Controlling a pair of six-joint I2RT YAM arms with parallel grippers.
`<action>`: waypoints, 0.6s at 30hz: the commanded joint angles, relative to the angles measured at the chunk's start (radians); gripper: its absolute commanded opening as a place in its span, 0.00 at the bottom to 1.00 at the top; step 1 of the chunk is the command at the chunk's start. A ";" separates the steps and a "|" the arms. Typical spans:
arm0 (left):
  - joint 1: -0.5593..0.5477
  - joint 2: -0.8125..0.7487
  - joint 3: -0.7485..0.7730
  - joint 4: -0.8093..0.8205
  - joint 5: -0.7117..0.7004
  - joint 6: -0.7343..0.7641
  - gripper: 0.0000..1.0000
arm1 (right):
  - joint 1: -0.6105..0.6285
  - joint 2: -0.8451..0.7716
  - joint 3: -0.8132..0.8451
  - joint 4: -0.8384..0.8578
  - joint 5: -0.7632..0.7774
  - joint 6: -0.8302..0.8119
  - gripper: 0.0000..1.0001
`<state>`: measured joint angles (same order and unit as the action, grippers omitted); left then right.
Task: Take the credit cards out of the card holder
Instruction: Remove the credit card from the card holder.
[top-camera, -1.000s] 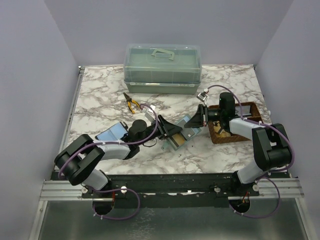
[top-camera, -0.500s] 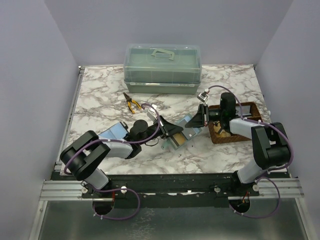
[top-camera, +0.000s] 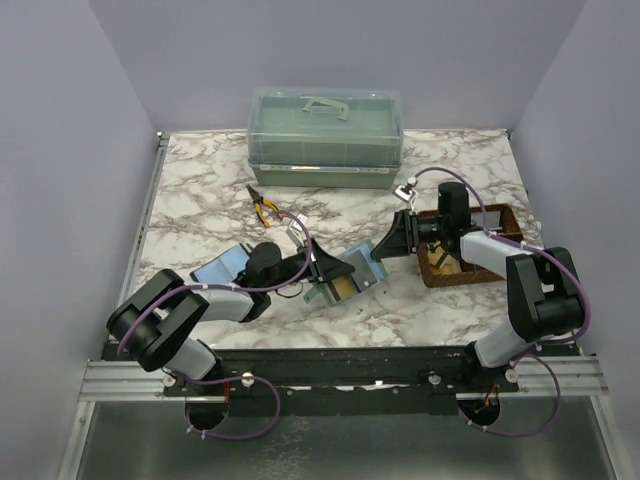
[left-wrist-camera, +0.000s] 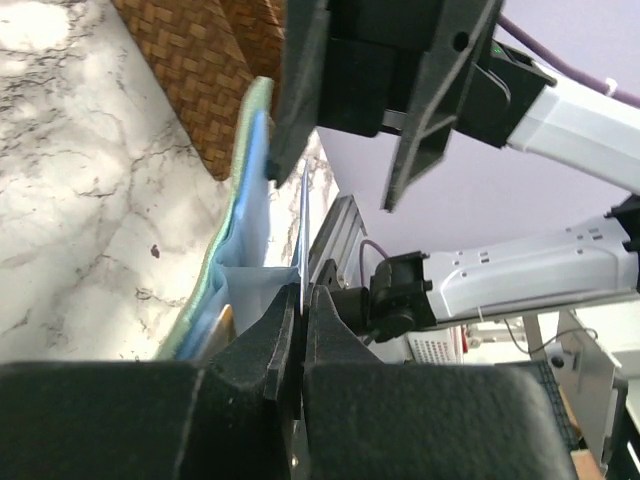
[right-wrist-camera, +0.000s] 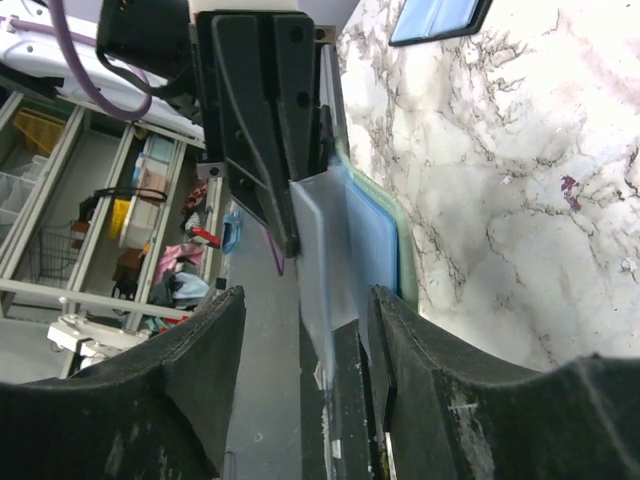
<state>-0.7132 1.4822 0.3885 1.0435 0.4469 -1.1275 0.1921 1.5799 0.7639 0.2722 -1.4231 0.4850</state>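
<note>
card holder (top-camera: 356, 263): grey-green bifold, spread open with the blue-teal inside showing from above. it lies between the two claws, and its long axis runs to the tip of the right claw (top-camera: 392, 240). the right end is at the right claw's tip, and the left claw's tip is near the middle. in the left wrist view it is seen edge-on, just left of the left claw's fingers and rising away towards the right claw. tan card (top-camera: 343, 288): sits in a pocket on the near side of the holder, just in front of the left claw's tip, long edge along the holder. pale card (right-wrist-camera: 318, 250): thin grey-blue sheet standing out of the holder, pointing from the left claw to the right claw. left claw: jaws pressed together, pinching the near edge of the pale card. right claw: jaws parted about halfway, fingers (right-wrist-camera: 200, 370) on either side of the pale card's far end with a gap showing on each side. contact with the holder's edge cannot be told. brown basket (top-camera: 497, 212): behind the right claw.
</note>
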 joint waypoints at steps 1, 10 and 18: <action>0.005 -0.049 0.010 0.017 0.097 0.083 0.00 | 0.025 0.014 0.035 -0.115 -0.020 -0.114 0.59; 0.004 -0.017 0.049 0.017 0.144 0.108 0.00 | 0.070 0.031 0.046 -0.110 -0.069 -0.110 0.52; 0.014 0.002 0.059 0.016 0.156 0.114 0.00 | 0.092 0.061 0.078 -0.155 -0.111 -0.139 0.11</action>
<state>-0.7124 1.4841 0.4366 1.0389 0.5617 -1.0397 0.2760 1.6154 0.8017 0.1665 -1.4769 0.3817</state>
